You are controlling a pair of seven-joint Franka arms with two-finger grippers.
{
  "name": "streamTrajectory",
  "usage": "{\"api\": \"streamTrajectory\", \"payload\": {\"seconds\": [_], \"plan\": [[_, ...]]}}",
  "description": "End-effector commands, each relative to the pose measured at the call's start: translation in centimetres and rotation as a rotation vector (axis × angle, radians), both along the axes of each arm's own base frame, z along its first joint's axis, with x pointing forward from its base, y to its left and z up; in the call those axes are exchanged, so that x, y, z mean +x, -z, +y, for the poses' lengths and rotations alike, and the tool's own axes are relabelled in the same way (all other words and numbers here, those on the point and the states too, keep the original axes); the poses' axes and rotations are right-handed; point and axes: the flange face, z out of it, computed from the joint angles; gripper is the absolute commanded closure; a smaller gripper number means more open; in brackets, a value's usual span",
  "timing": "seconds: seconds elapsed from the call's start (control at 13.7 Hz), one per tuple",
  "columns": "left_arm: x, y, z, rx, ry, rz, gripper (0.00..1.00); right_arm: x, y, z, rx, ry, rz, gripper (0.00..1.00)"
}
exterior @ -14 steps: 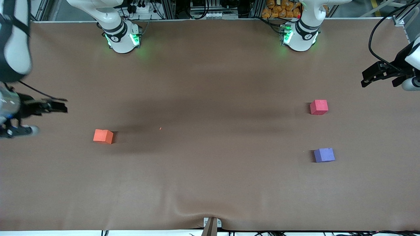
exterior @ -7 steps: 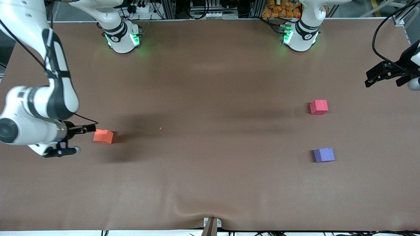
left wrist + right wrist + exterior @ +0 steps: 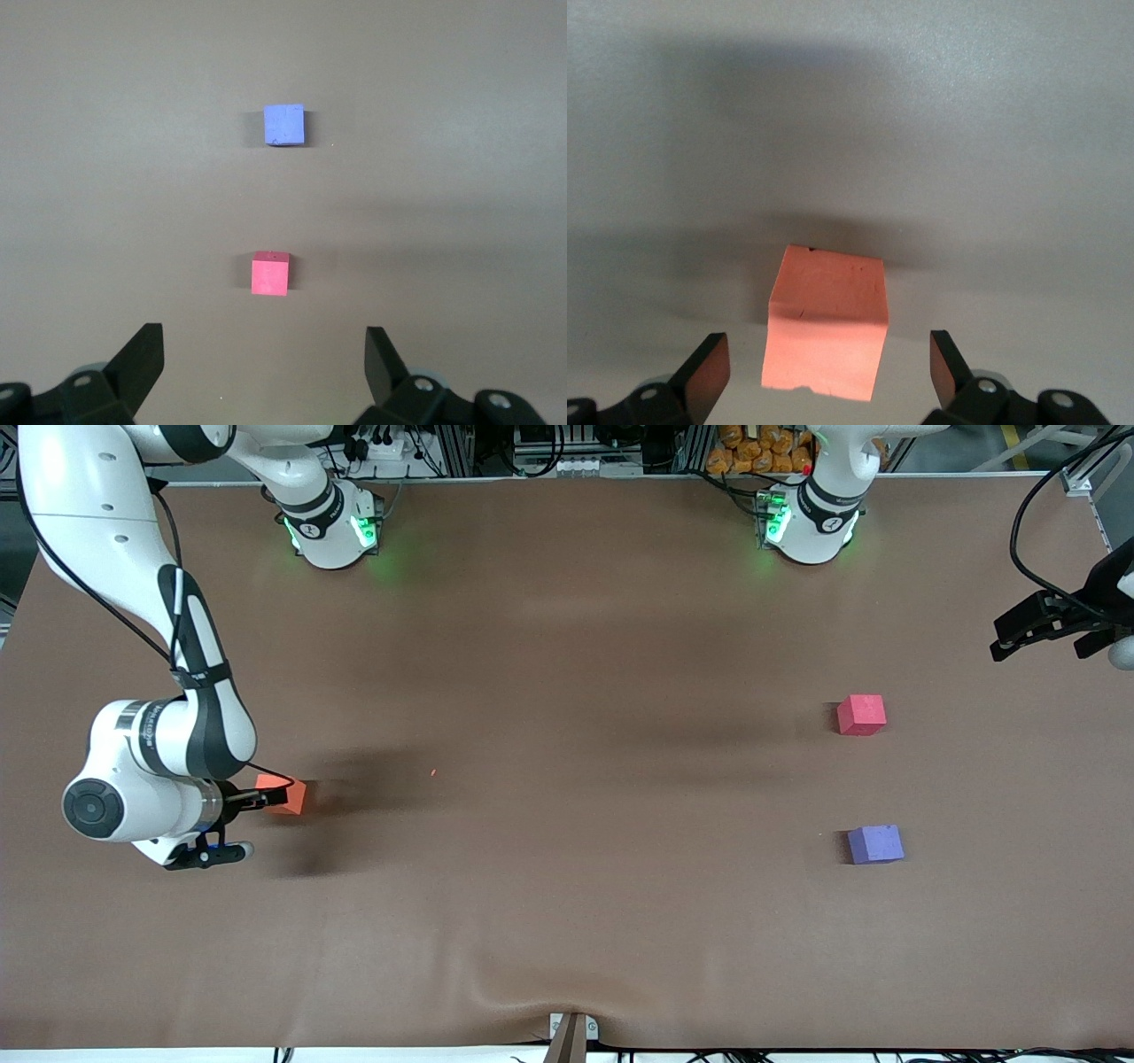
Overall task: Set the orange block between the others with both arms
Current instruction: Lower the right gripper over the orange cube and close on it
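The orange block (image 3: pixel 287 796) (image 3: pixel 826 328) lies on the brown table toward the right arm's end. My right gripper (image 3: pixel 270 794) (image 3: pixel 826 363) is low at the block and open; its fingers stand to either side of the block's near part with gaps on both sides. The others, a pinkish-red cube (image 3: pixel 861 715) (image 3: pixel 269 274) and a purple-blue cube (image 3: pixel 875 844) (image 3: pixel 283 124), sit apart toward the left arm's end, the purple-blue one nearer the front camera. My left gripper (image 3: pixel 1036 654) (image 3: pixel 264 350) hangs open and empty above the table's end.
The two arm bases (image 3: pixel 332 531) (image 3: pixel 811 527) stand along the table's back edge. A small metal bracket (image 3: pixel 571 1032) sits at the front edge where the brown cover (image 3: pixel 567 921) wrinkles. A tiny orange speck (image 3: pixel 433 772) lies mid-table.
My right arm has swung in from the table's end and come down, bringing its open gripper up around the orange block. The left gripper has drifted slightly outward. No block has moved.
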Motion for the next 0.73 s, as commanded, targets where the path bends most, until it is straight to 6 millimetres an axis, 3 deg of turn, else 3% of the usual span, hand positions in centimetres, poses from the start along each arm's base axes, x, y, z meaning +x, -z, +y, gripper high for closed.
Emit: {"api": "streamTrajectory", "payload": {"seconds": [0.0,0.44,0.51,0.66], "plan": [[-0.1,-0.6,0.2,0.013,0.008,-0.004,0.0,0.1,1.1,-0.6,-0.004,-0.002,-0.006,0.0],[-0.1,-0.7,0.5,0.005,0.001,-0.01,0.0,-0.8,3.8,-1.3,0.039,0.05,0.035,0.01],[-0.1,-0.8,0.5,0.005,0.001,-0.012,0.0,-0.8,3.8,-1.4,0.039,0.051,0.036,0.09],[-0.2,-0.9,0.6,0.006,-0.001,-0.013,0.0,-0.7,3.7,-1.3,0.037,0.051,0.035,0.38]]}}
